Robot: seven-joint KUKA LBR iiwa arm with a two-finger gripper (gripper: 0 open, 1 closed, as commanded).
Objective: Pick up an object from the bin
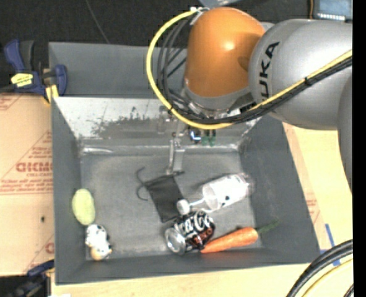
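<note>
The arm (pixel 306 73) reaches in from the right, and its orange wrist cover (pixel 223 51), ringed with yellow cable, hangs over the back part of the grey bin (pixel 65 184). Below the cover the pincer (pixel 176 164) points down toward the bin floor near the middle. Whether it is apart or together cannot be told from this angle, and nothing is seen clamped in it. Its tip stands just above the far edge of a flat black pouch (pixel 164 197), which lies on the floor at the middle of the bin with a thin dark cord curling off its left side. Just right of the pouch lies a clear plastic bottle (pixel 225 193) on its side, its cap end near the pouch's corner. In front of these are a crushed black can (pixel 191 231) and an orange carrot (pixel 230 240), touching each other. Well apart, at the front left, lie a pale yellow-green oval thing (pixel 83 206) and a small white toy with black spots (pixel 98 242).
</note>
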